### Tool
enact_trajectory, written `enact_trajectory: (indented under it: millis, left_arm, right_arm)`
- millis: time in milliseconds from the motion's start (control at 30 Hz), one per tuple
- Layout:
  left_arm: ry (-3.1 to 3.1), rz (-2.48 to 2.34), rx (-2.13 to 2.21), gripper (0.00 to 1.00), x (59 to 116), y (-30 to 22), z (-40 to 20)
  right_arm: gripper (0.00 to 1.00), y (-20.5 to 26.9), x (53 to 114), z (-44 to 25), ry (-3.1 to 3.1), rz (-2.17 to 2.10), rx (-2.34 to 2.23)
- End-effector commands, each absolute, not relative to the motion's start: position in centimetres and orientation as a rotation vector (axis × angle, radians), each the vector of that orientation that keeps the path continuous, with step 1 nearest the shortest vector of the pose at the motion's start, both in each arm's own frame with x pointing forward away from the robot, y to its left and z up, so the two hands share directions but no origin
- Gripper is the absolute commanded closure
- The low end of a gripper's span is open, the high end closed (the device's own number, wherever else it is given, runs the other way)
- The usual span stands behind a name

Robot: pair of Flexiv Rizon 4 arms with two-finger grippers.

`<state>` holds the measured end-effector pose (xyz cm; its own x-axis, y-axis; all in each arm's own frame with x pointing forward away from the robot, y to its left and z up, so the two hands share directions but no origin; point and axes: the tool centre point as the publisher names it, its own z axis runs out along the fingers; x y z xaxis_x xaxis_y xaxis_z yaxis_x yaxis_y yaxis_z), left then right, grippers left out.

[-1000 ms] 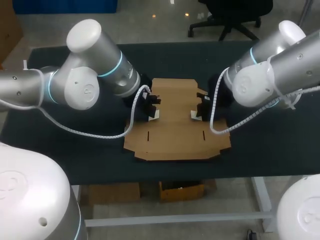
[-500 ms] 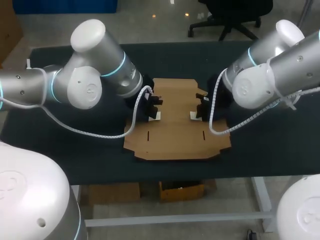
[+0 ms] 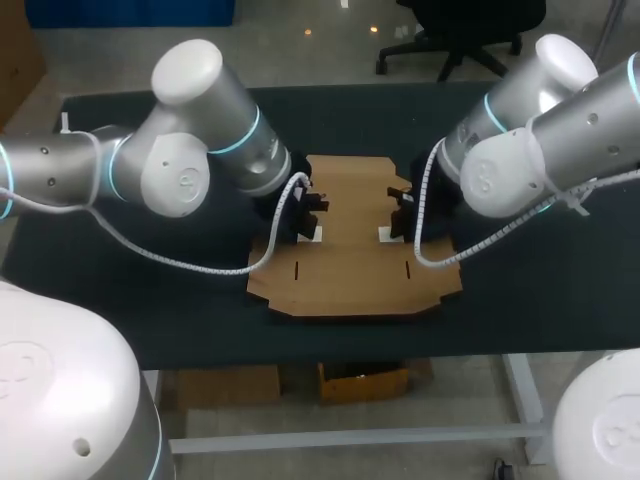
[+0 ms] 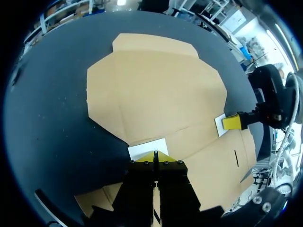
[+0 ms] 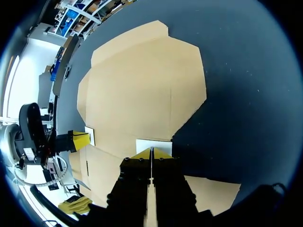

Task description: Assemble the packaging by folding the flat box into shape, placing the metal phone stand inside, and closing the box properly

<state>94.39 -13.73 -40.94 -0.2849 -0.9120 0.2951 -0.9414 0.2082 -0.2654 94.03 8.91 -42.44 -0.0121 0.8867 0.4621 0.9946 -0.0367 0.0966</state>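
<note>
Box (image 3: 350,262): unfolded cardboard, lying flat at the centre of the dark tabletop (image 3: 150,305).
My left end effector (image 4: 155,155): fingers pressed together, holding nothing; tips at the left white patch (image 4: 146,149), box's 9 o'clock side.
My right end effector (image 5: 151,152): fingers likewise together, empty; tips at the right white patch (image 5: 157,143), 3 o'clock side.

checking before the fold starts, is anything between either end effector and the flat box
Nothing visible stands in the way. The left end effector and the right end effector are both down at the flat cardboard box, each with its shut tips at a white patch on the board. No other object lies on the box.
</note>
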Motion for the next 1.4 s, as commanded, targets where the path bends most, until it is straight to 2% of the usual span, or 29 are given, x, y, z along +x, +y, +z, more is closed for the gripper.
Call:
enact_trajectory:
  millis: [33,1400]
  left_arm:
    - [-2.390,0.594,1.851,1.00,94.5,-14.2,-41.2]
    - [-2.243,0.536,2.159,1.00,93.0,-9.7,-36.1]
  right_arm:
    - [1.00,9.1,94.3,-43.0,-1.975,-0.581,-2.004]
    - [1.00,3.8,92.5,-38.8,-1.803,-0.682,-2.028]
